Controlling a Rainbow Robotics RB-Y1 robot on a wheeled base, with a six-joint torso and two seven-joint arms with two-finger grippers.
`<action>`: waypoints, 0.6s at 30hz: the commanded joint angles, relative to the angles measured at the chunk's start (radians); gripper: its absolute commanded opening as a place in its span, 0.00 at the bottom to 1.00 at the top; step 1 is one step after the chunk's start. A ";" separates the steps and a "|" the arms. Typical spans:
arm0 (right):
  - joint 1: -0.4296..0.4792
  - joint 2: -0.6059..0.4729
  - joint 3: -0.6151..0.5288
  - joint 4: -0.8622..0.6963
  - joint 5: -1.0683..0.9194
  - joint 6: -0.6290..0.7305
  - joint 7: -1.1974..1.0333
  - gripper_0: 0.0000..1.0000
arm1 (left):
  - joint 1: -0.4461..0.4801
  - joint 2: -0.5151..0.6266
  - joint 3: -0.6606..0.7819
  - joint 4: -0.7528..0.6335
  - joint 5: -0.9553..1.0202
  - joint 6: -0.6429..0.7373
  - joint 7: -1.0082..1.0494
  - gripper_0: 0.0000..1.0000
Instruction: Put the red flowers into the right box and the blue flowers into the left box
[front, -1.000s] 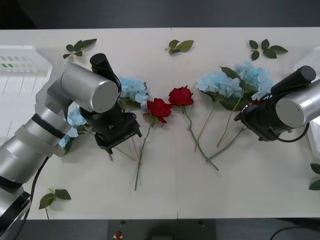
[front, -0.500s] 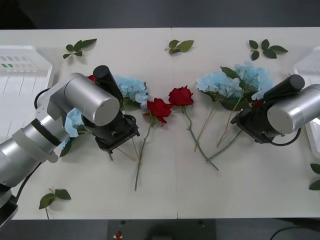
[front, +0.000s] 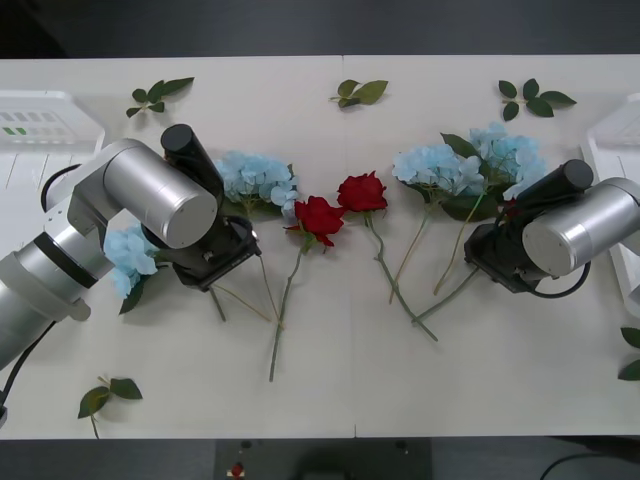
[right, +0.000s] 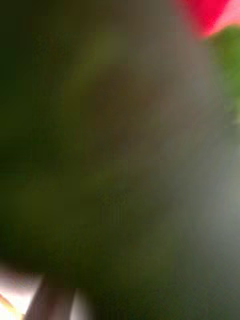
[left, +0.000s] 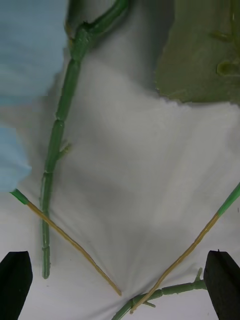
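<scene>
Left tool spread wide above crossed stems on the counter.
Blue flowers beside it; right tool's grip cannot be told.

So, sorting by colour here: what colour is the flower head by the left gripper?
Pale sky blue, beside the left gripper; clearest in the front view.

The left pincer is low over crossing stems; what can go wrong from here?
1. The left pincer is open over several crossing stems, so it may clamp two together.
2. The red flowers lie against the blue flowers; lifting one could drag the other.
</scene>
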 joint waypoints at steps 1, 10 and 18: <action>-0.020 0.004 -0.002 -0.002 0.000 -0.003 0.061 0.33 | 0.017 0.023 0.019 -0.032 -0.013 -0.009 0.041 1.00; -0.020 0.012 -0.002 0.012 0.008 -0.012 0.064 0.00 | 0.043 0.009 0.017 -0.030 -0.033 0.003 0.128 1.00; -0.025 0.007 -0.002 0.018 0.002 -0.036 0.071 0.00 | 0.054 -0.020 0.017 -0.032 -0.057 0.037 0.200 1.00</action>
